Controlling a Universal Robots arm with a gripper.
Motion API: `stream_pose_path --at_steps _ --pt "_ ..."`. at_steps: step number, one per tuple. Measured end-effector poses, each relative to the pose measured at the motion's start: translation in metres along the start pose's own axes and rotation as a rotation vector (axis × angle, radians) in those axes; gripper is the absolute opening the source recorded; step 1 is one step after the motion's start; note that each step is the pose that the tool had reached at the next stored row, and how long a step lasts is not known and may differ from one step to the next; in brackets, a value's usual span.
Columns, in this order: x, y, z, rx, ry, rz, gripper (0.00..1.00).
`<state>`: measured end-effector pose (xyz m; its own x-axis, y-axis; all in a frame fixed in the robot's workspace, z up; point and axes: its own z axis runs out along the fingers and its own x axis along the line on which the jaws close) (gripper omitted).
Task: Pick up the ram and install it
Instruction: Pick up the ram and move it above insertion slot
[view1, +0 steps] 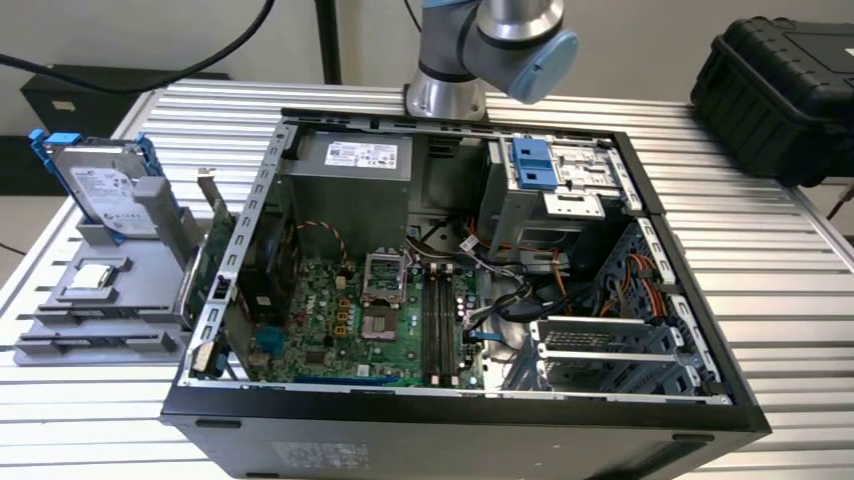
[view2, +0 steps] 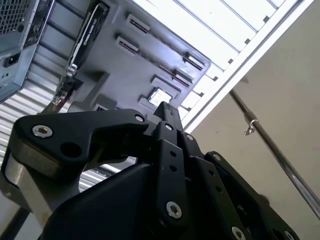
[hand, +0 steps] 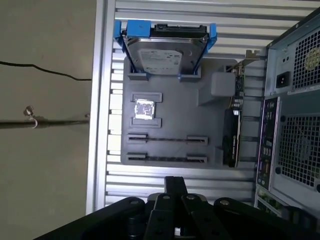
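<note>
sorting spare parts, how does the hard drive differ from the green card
The hard drive is silver, blue-framed; the green card is thin with a metal bracket. The drive stands at the grey holder's end, the card along its side. Both stand on edge.

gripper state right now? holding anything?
Gripper: jaws closed, with nothing between them in both wrist views.

The gripper (hand: 175, 181) points down, its fingers (view2: 168, 116) pressed together.
</note>
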<state>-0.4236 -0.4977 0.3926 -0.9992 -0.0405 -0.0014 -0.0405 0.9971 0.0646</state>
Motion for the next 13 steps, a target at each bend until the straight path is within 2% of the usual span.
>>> stream_pose_path --at_steps 4,13 --pt "-0.002 -0.003 -0.0002 -0.0001 0.0005 -0.007 0.0" --pt "-0.0035 -0.0031 -0.0002 0.0 0.0004 -0.007 0.0"
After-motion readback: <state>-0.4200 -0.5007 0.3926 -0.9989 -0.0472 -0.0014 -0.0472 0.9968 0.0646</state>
